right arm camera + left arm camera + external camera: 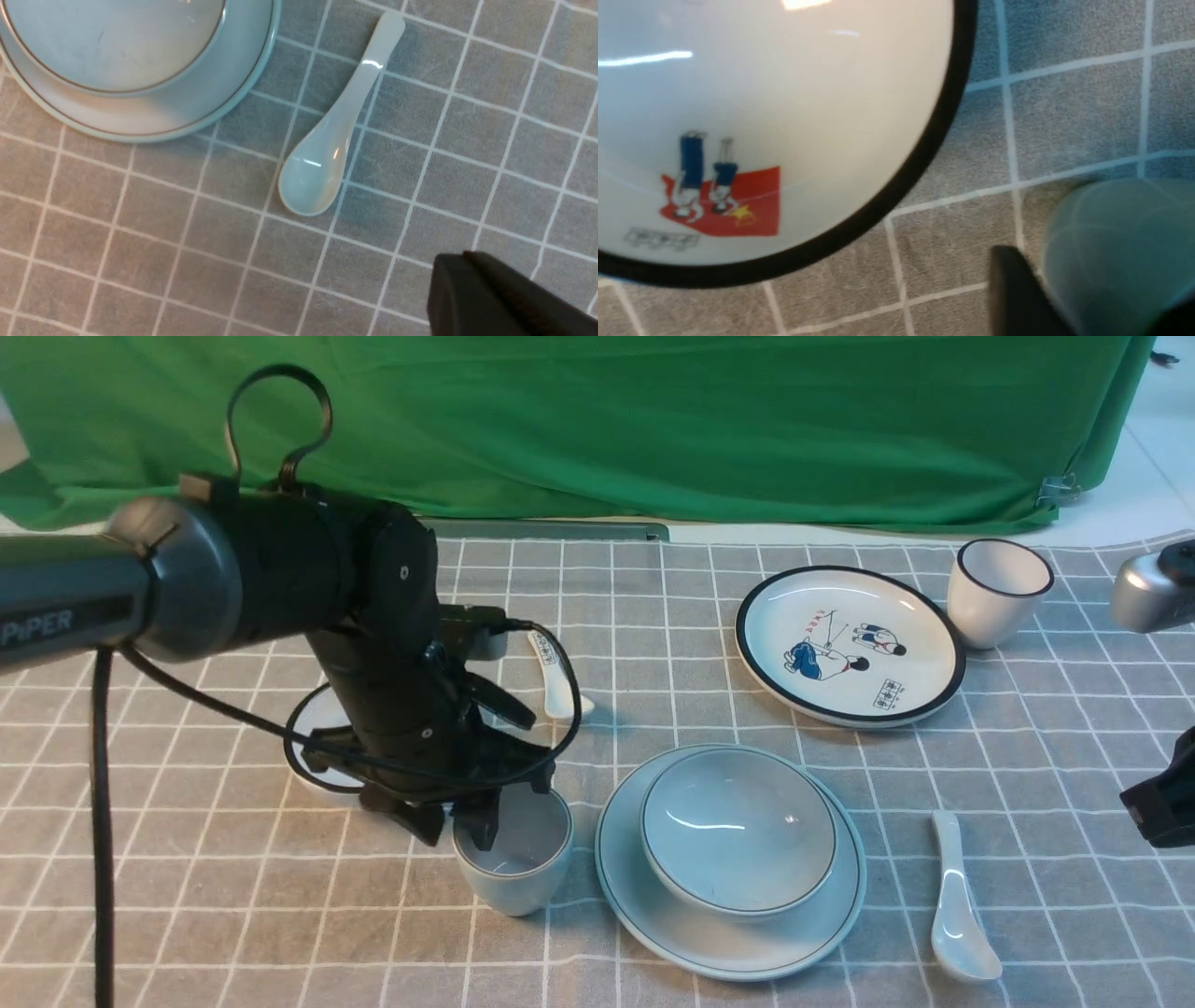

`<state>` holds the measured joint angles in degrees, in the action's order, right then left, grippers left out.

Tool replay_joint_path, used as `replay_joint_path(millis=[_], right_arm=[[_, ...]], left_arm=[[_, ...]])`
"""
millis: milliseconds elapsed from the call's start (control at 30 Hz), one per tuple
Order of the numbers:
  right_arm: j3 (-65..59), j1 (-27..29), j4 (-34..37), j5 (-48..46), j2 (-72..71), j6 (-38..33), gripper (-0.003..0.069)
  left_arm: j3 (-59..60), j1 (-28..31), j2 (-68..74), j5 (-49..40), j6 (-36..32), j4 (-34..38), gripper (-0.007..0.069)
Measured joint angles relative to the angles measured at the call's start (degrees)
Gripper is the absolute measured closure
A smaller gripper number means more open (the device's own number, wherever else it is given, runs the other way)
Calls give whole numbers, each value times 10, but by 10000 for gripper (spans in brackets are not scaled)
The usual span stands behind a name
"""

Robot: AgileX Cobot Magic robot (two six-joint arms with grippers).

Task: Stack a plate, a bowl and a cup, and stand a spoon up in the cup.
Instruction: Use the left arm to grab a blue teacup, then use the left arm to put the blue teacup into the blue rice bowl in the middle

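The pale bluish bowl (738,831) sits inside the plain plate (728,943) at the front middle of the checked cloth. Just left of them stands the pale cup (523,887), its base at the cloth. My left gripper (457,826) reaches down over it, one finger inside and one outside its left wall, closing on the cup (1111,242). The plain white spoon (957,905) lies flat to the right of the plate, bowl end towards me. My right gripper (1134,803) waits at the right edge, shut and empty, hovering near the spoon (327,140).
A black-rimmed plate with cartoon figures (850,644) and a black-rimmed white cup (997,590) stand at the back right. A black-rimmed bowl (313,728) is half hidden behind my left arm, and a small printed spoon (555,677) lies beyond it. A green backdrop closes the far side.
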<state>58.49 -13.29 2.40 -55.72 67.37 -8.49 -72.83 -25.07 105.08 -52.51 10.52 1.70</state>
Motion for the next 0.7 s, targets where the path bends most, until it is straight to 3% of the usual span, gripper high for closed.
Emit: replay_joint_path(millis=[67, 100, 333, 500, 700], right_arm=[[0, 0, 0, 1, 0, 0, 637], [0, 0, 0, 2, 0, 0, 637], [0, 0, 0, 3, 0, 0, 637], [0, 0, 0, 4, 0, 0, 637], [0, 0, 0, 4, 0, 0, 635]], left_arm=[[-1, 0, -1, 5, -16, 9, 549], [-6, 0, -3, 0, -19, 10, 580], [-103, -16, -19, -29, -25, 12, 595], [-161, -84, 5, -26, -25, 19, 596], [-201, -127, 80, -32, -25, 26, 596]])
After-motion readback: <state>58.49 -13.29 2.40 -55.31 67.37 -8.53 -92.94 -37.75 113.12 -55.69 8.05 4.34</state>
